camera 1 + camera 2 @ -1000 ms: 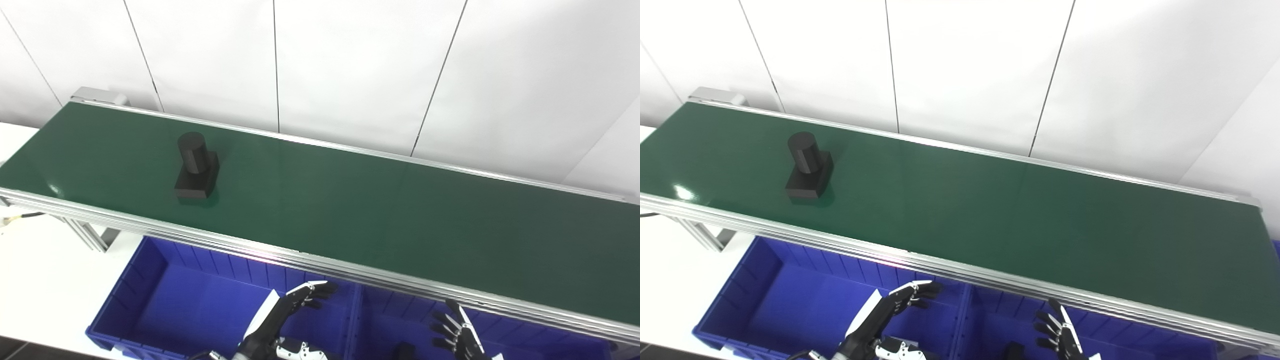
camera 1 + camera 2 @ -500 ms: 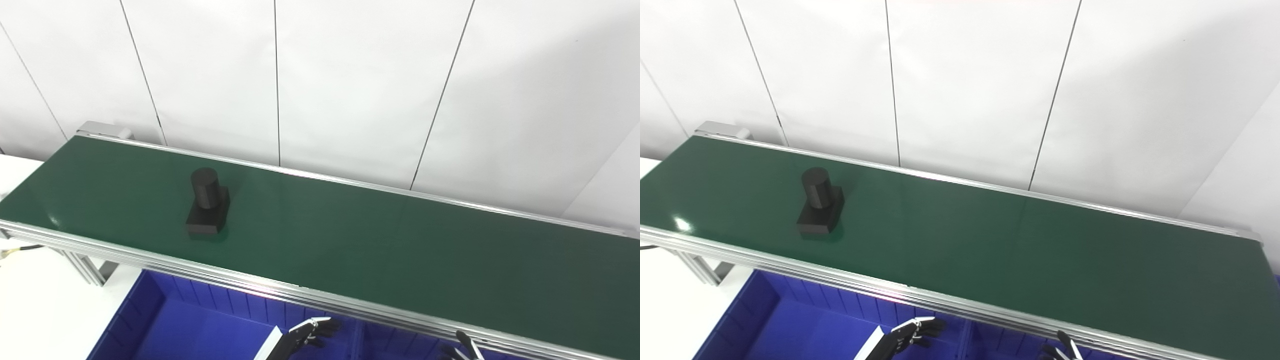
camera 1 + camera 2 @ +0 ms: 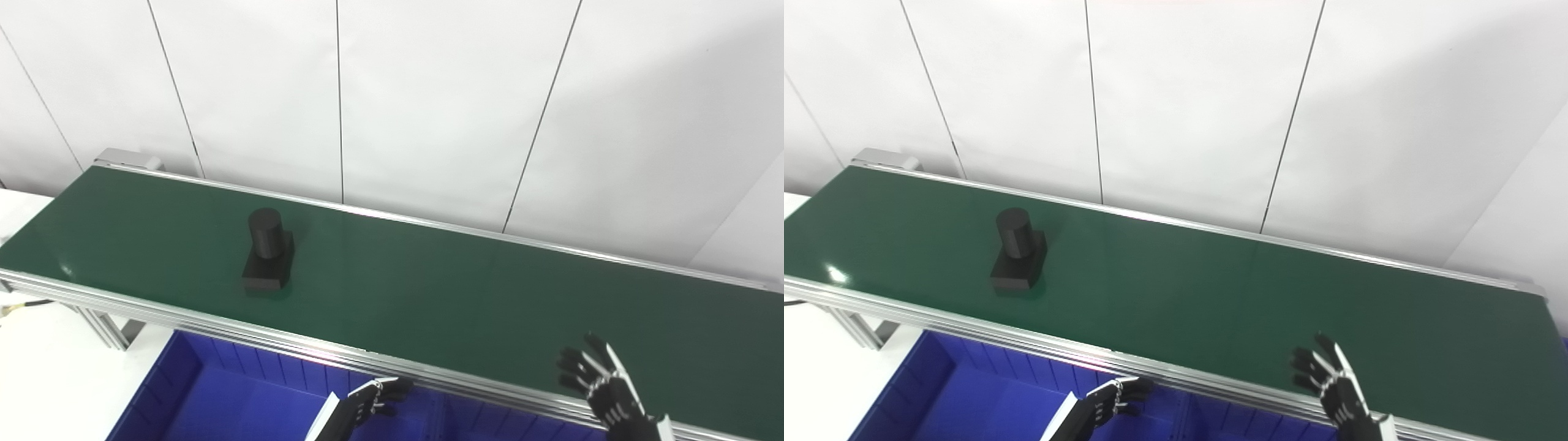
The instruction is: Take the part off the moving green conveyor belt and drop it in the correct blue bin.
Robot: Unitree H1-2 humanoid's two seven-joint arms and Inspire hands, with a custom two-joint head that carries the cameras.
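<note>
Both hands empty, part riding the belt's left stretch.

The left hand (image 3: 367, 401) hangs loosely curled over the blue bin (image 3: 184, 392); the right hand (image 3: 603, 383), fingers spread, has risen over the belt (image 3: 429, 294) edge. Well left of both, the black part (image 3: 267, 257) stands cylinder-up, base running front-to-back, now slightly further right.

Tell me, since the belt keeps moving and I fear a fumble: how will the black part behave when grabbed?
The black part looks rigid, so it should not flex. Its upright cylinder stands on a longer oblong base lying flat on the green belt, so it probably won't roll, though a sideways push up high might tip it. The matte surface suggests fair grip for the fingers.
</note>
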